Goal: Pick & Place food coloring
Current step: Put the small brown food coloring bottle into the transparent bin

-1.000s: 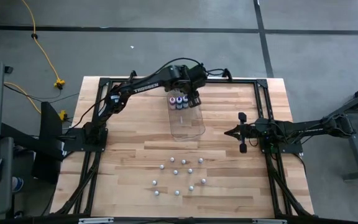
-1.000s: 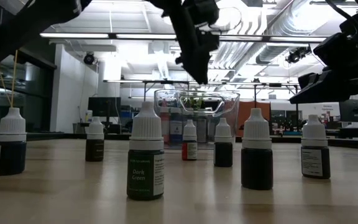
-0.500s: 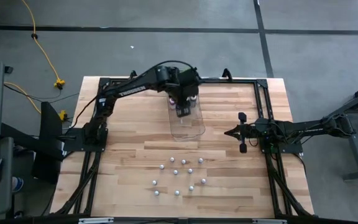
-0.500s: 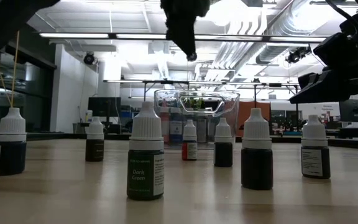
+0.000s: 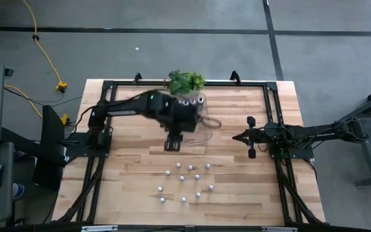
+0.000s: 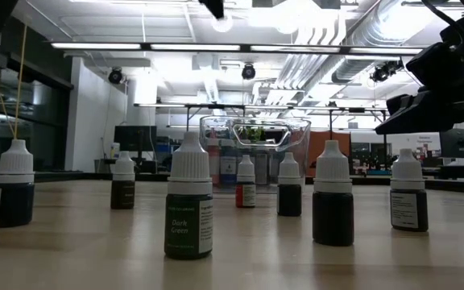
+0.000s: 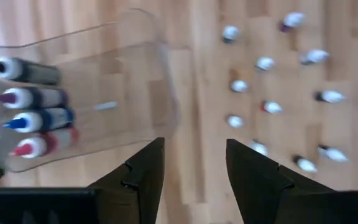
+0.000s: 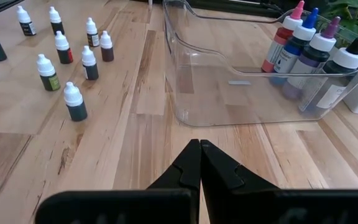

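Overhead, the left pincer hangs empty and open above the wooden desk, small food coloring bottles just ahead, tray behind; right pincer closed.

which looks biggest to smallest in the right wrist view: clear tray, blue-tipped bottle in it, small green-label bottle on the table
1. clear tray, by far the largest.
2. blue-tipped bottle.
3. green-label bottle, smallest, though it stands at a similar distance, so this looks like a real size difference.

Left arm motion-blurred in high view; small bottles there mere dots, colours unreadable.
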Controlling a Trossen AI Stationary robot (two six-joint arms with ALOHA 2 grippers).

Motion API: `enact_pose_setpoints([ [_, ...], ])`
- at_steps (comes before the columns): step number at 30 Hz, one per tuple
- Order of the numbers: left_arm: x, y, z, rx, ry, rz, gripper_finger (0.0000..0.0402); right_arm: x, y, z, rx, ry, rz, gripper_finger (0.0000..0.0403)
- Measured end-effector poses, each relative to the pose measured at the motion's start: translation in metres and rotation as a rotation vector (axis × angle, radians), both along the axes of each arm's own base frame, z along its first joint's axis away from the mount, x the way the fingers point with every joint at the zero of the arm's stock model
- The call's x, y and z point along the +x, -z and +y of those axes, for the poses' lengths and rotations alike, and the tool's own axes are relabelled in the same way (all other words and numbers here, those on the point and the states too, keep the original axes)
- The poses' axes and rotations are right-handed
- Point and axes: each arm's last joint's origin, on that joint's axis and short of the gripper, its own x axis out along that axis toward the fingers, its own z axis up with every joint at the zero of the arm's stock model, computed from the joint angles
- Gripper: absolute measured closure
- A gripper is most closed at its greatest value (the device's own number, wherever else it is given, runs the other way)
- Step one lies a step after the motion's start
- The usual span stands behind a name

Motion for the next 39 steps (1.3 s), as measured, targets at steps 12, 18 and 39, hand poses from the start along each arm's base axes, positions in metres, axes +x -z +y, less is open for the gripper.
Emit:
enact_pose_setpoints([
  [12, -0.035, 0.027, -0.070, -0.028, 0.061, 0.042, 0.0239, 0.000, 0.000, 0.000, 0.000, 0.000, 0.000, 0.0402],
  [18, -0.060, 0.061, -0.085, -0.162, 0.006, -0.038, 0.0239, 0.000, 0.000, 0.000, 0.000, 0.000, 0.000, 0.0402],
  [39, -0.088, 0.177, -0.088, -0.176, 0.128, -0.111, 0.0239, 0.000, 0.000, 0.000, 0.000, 0.000, 0.000, 0.0402],
])
